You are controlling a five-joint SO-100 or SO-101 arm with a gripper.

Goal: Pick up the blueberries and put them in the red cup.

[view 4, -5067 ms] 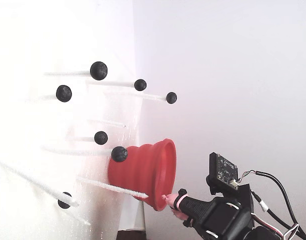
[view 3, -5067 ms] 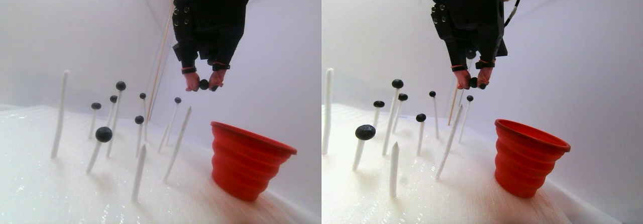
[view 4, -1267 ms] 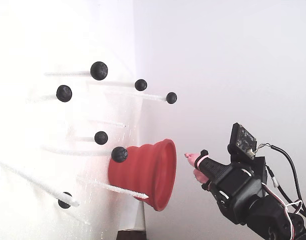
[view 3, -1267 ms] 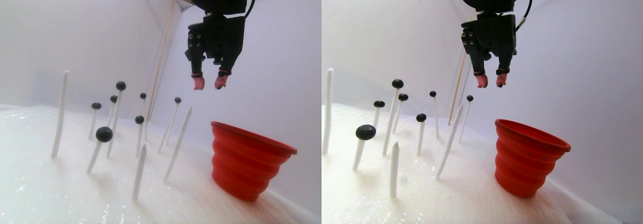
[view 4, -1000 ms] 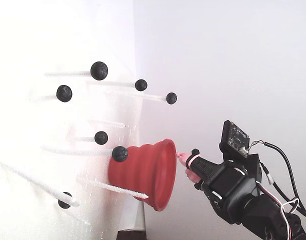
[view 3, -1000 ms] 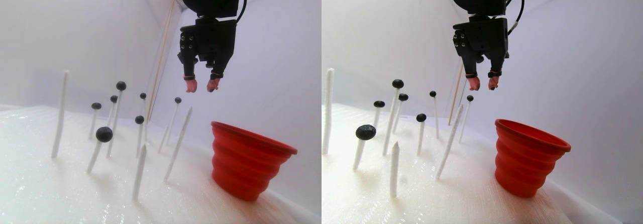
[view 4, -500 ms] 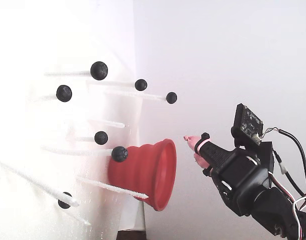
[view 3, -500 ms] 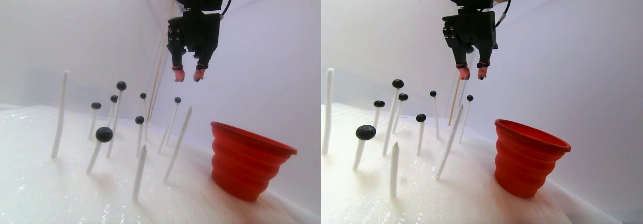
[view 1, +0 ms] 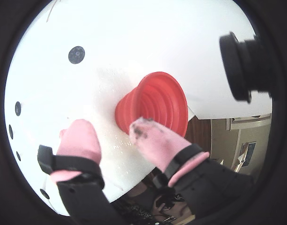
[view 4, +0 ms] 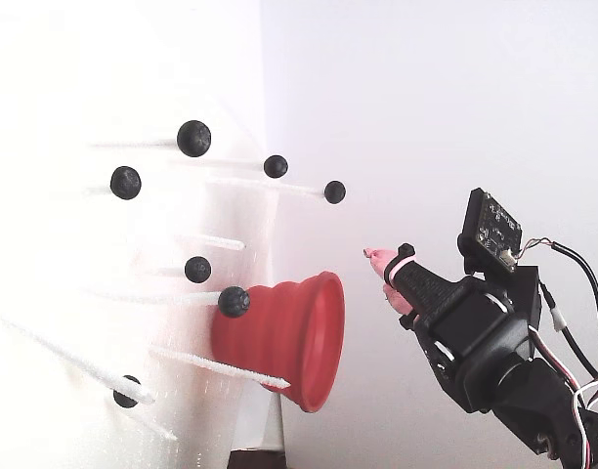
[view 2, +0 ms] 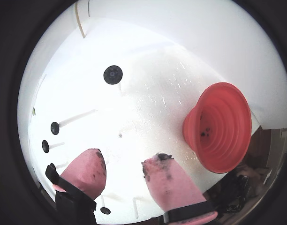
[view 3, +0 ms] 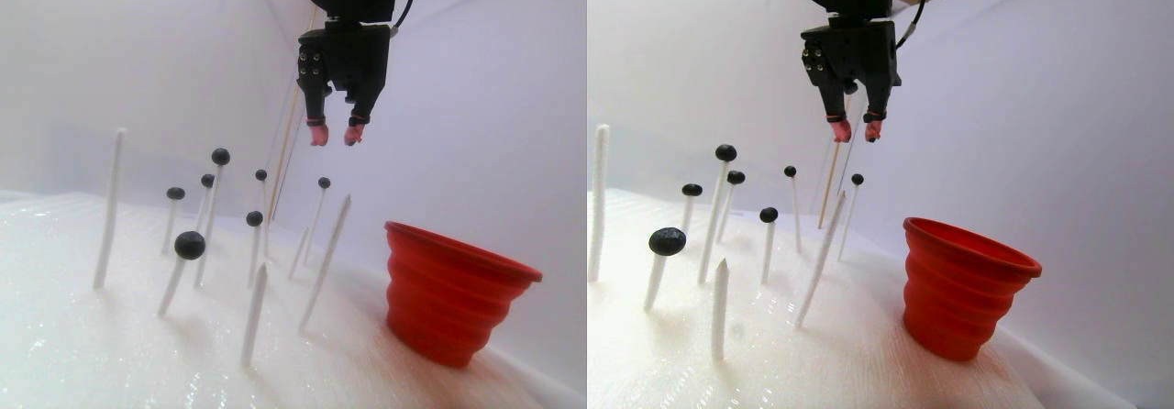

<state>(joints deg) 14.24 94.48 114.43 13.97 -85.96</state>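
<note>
Several blueberries sit on the tips of thin white sticks: one [view 3: 190, 244] is near the front in the stereo pair view, one [view 2: 113, 74] shows in a wrist view, one [view 1: 76, 55] in a wrist view, one [view 4: 193, 138] in the fixed view. The red cup [view 3: 449, 290] stands on the white foam, right of the sticks; it also shows in both wrist views [view 1: 155, 101] [view 2: 223, 126] and in the fixed view [view 4: 289, 337]. Small dark specks lie inside it. My gripper [view 3: 336, 136] [view 1: 110, 126] [view 2: 126, 157] [view 4: 387, 274] hangs open and empty, high above the rear sticks, left of the cup.
Bare white sticks [view 3: 255, 313] stand among the berry sticks on the white foam board [view 3: 110, 354]. White walls close the back and right. A thin wooden rod [view 3: 289, 143] leans at the back. A black camera module [view 1: 242, 65] juts in at a wrist view's upper right.
</note>
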